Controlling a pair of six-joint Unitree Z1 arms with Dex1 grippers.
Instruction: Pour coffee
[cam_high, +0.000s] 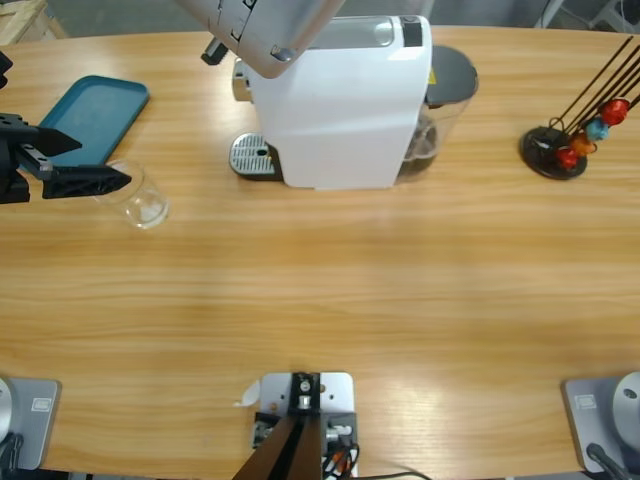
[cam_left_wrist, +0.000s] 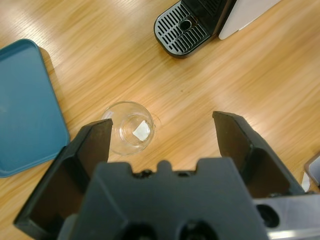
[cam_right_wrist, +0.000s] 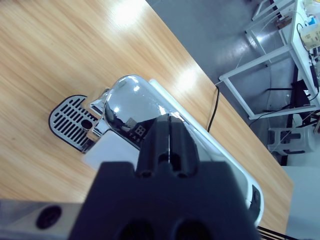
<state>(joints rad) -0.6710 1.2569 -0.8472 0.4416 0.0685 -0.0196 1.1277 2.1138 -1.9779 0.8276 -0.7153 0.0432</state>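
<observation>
Left pincer gapes wide just beside the glass; right pincer, closed, hovers over the machine.

glass right of tray | machine behind | capsule stand far right

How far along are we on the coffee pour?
Early. Nothing looks done: the glass is empty and stands on the table beside the tray, well away from the machine and its drip grate. In hand: the open left gripper hovers by the glass without holding it; the shut right gripper sits over the machine's top. Left: grasp the glass, set it on the grate, brew.
</observation>
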